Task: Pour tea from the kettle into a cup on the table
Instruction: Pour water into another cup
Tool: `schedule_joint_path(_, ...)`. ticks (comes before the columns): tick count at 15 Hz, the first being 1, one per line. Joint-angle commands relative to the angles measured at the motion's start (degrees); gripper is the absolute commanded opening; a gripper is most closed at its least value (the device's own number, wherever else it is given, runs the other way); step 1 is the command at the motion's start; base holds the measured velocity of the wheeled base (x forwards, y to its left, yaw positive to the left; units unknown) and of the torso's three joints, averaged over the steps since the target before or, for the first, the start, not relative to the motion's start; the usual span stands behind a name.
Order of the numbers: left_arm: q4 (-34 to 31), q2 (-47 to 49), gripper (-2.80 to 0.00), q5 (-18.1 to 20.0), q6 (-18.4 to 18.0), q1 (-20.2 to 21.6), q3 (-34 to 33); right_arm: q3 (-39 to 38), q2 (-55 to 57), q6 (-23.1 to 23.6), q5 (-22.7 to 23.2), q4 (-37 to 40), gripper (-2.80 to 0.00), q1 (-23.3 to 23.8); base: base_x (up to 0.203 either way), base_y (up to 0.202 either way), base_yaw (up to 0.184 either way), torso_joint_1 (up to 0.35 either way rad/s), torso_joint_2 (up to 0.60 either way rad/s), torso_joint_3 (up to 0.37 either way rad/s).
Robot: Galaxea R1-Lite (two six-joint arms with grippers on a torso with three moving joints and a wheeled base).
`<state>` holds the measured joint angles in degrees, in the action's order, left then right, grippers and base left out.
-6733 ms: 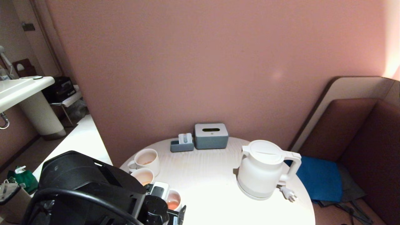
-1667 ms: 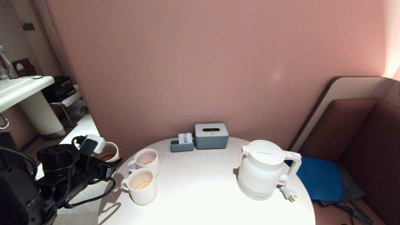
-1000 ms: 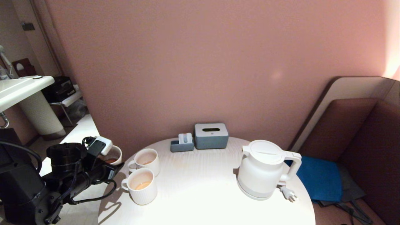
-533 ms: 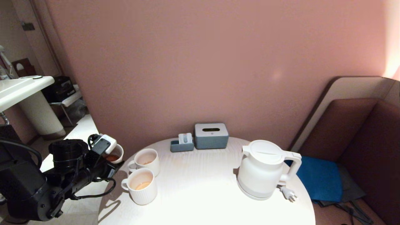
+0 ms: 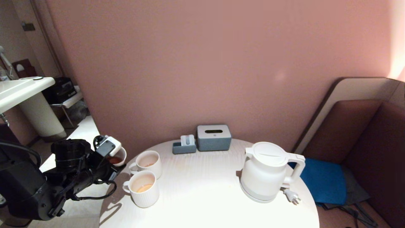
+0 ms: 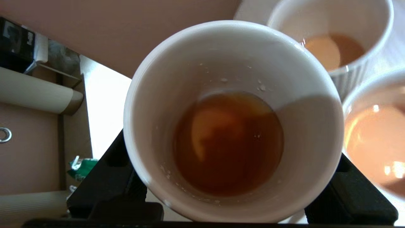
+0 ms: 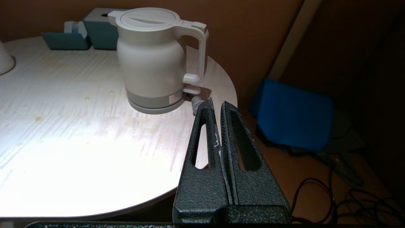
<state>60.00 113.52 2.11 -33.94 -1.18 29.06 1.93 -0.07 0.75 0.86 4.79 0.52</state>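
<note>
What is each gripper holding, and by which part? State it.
The left gripper holds the cup of tea, black fingers clamping opposite sides of its outer wall. The right gripper is shut, holding nothing.

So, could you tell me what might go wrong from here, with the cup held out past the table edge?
1. The cup in the left gripper holds tea and hangs off the table; a tilt or slip would likely spill it on the floor.
2. Moving it in, it could knock the two mugs by that edge.
3. The kettle sits far across from the cup.
</note>
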Motion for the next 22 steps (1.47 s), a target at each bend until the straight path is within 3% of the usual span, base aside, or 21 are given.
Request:
schedule_joint_path(1,-1.68,-1.23,-2.8,0.0,-1.86,-0.31,0.83,0.01,0.07,0.04,0.02,0.04,-2.8,0.0,0.0,0.0,0.0,0.0,0.0,0.0)
schedule_joint_path(6,-1.9,-0.76,-2.8,-1.86,-3.34,-2.33,0.97,0.01,0.07,0.04,0.02,0.04,-2.8,0.0,0.0,0.0,0.0,0.0,0.0,0.0)
schedule_joint_path(22,-1.95,0.95,-2.8,-5.03,-15.77,-4.21,2.44,0.01,0.07,0.04,0.02,0.04,-2.8,0.0,0.0,0.0,0.0,0.0,0.0,0.0)
